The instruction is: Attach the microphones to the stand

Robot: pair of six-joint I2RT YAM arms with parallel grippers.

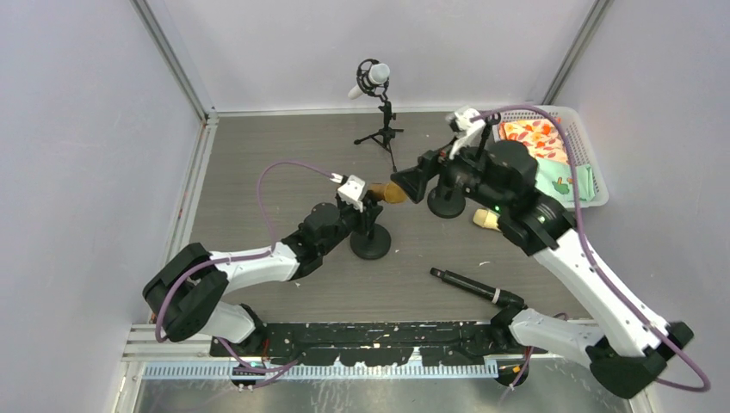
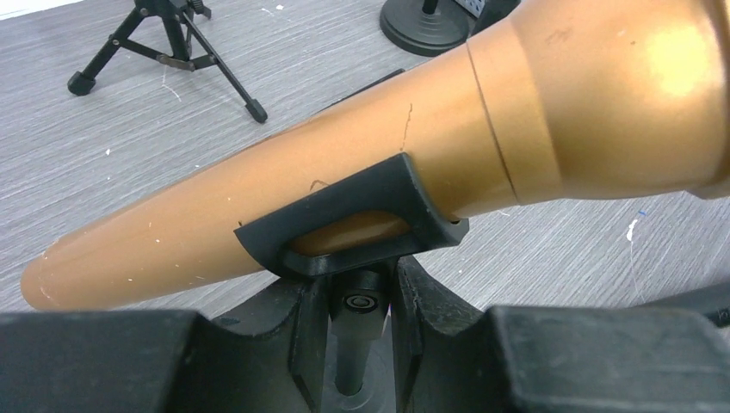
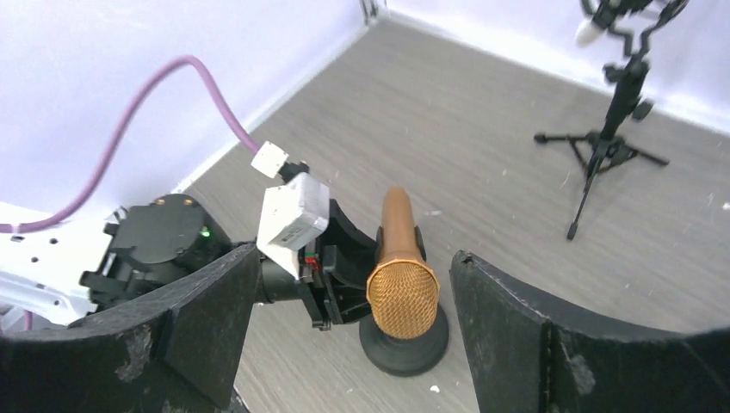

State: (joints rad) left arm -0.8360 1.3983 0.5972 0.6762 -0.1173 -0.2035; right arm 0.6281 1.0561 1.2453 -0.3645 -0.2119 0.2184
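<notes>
The gold microphone (image 1: pixel 392 193) lies tilted in the clip (image 2: pixel 361 215) of a round-based stand (image 1: pixel 370 244) in the middle of the table (image 1: pixel 258 155). The left claw (image 2: pixel 355 297) is closed on the stand's post under the clip. The right claw (image 1: pixel 416 183) gapes wide beside the microphone's head, holding nothing.

No lettering, brand mark, number or sign can be read anywhere from here: the smooth metallic gold stick microphone (image 2: pixel 361 163) bears only scuffs, and the small white plastic box (image 3: pixel 293 215) beside it shows a blank face.
</notes>
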